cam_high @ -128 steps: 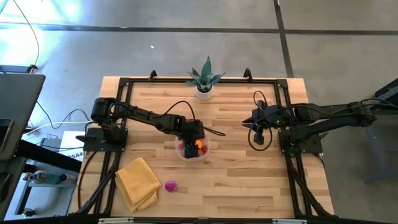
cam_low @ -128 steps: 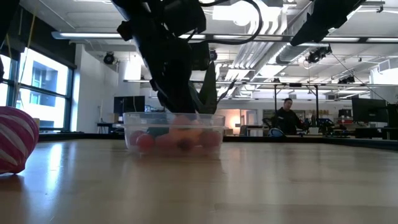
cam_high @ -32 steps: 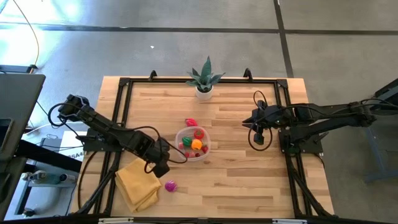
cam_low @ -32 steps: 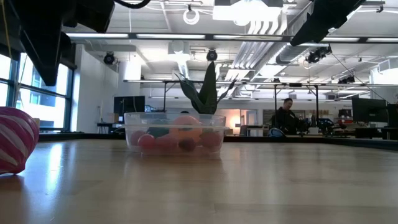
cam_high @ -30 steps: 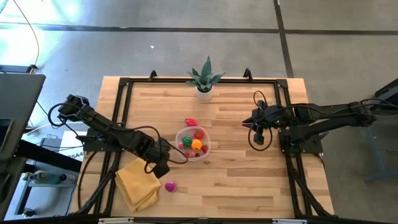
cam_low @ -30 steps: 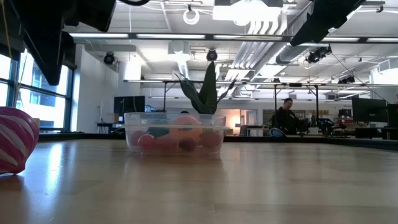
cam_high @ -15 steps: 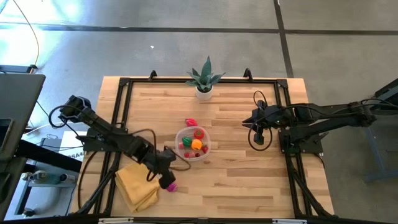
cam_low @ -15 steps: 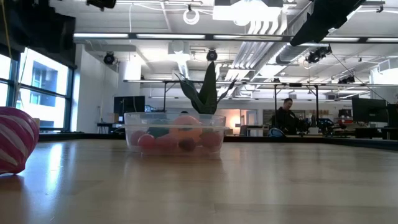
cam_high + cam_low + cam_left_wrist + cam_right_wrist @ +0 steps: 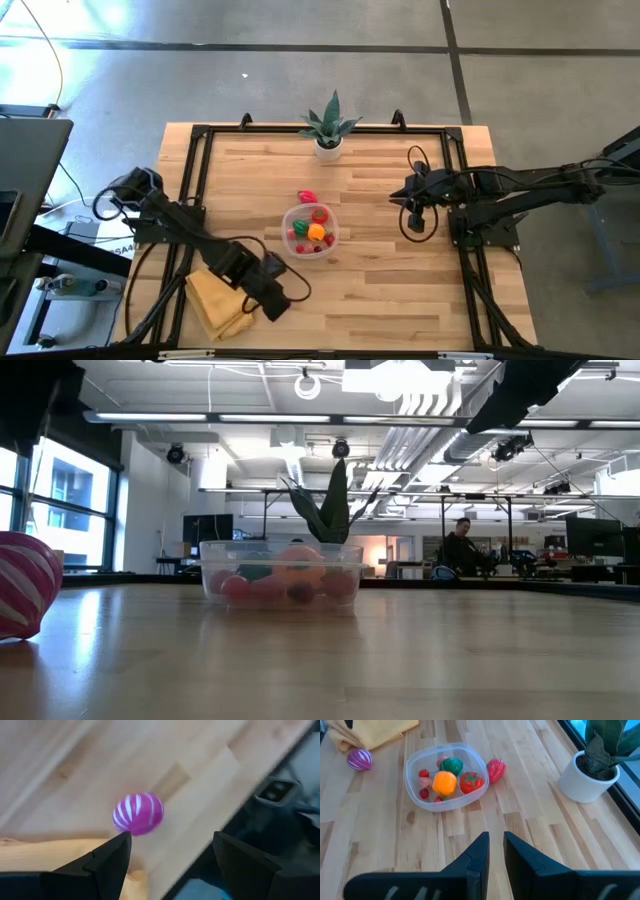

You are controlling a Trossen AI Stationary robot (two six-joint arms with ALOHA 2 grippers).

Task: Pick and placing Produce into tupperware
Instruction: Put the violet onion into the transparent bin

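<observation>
The left hand (image 9: 277, 300) has swung from the tub (image 9: 310, 232) at frame centre down to the lower left, now over the magenta ball (image 9: 138, 814) beside the cloth (image 9: 215, 296), fingers spread wide and empty, so the next pick looks imminent; the right hand (image 9: 412, 199) waits, nearly shut, at right.

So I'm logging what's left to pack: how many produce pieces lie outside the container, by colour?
Red piece, beside the container: 1
Magenta striped ball, near the yellow cloth: 1
Total: 2
</observation>
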